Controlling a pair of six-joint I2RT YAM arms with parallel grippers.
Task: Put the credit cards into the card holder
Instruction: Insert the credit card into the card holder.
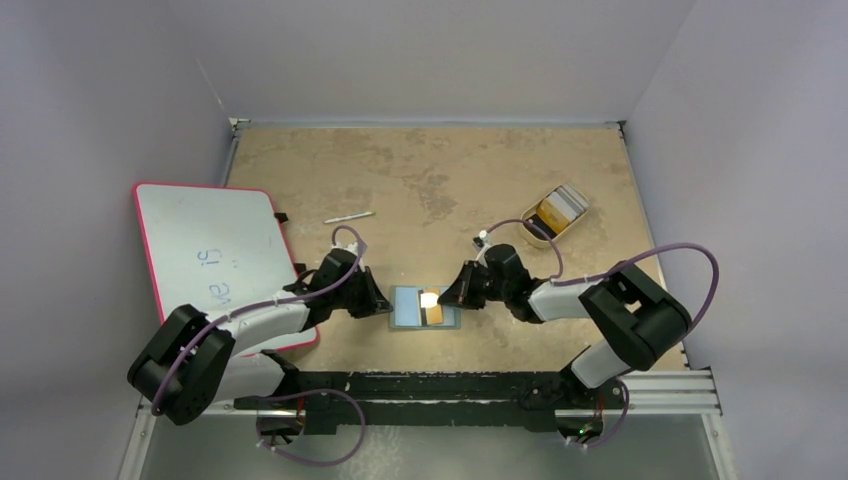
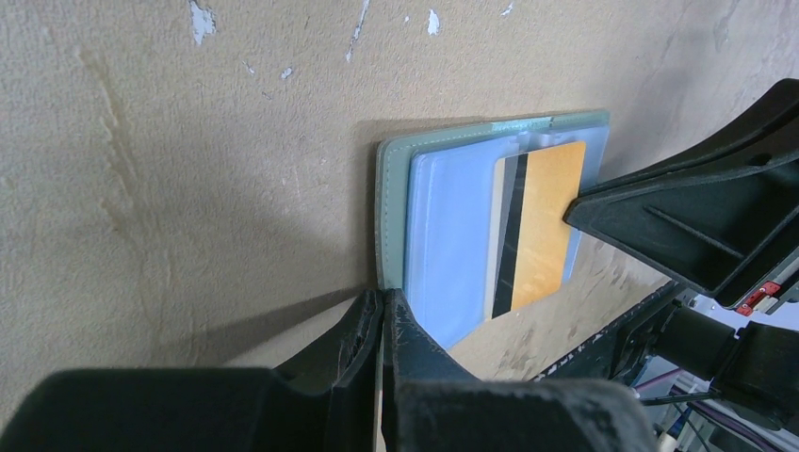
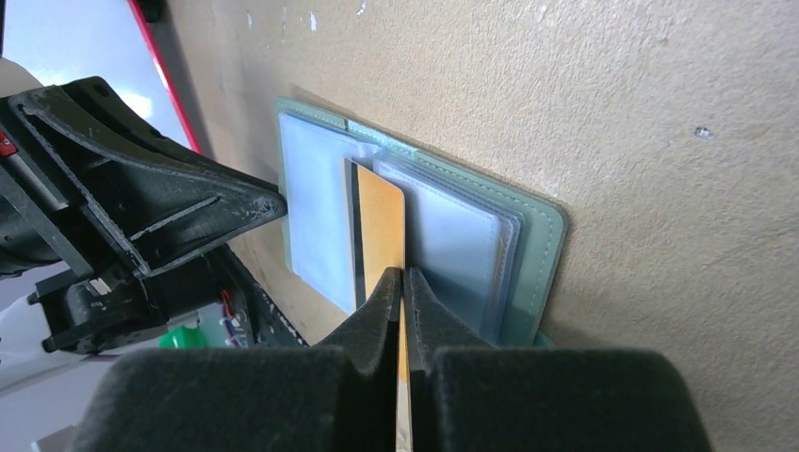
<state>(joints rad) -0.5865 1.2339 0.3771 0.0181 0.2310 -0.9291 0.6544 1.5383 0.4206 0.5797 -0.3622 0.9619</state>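
The grey-green card holder (image 1: 410,310) lies open on the table between both arms, its pale blue pockets facing up. My left gripper (image 2: 384,299) is shut on the holder's left cover edge (image 2: 394,207), pinning it. My right gripper (image 3: 403,275) is shut on a yellow-orange credit card (image 3: 382,221) with a black stripe, which lies over the clear pockets of the holder (image 3: 539,247). The card also shows in the left wrist view (image 2: 548,218) and in the top view (image 1: 432,300). More cards (image 1: 557,208) sit in the tan tray.
A tan rounded tray (image 1: 578,219) stands at the back right. A pink-edged whiteboard (image 1: 215,250) lies at the left, under the left arm. A thin white pen (image 1: 349,217) lies behind the holder. Grey walls enclose the table.
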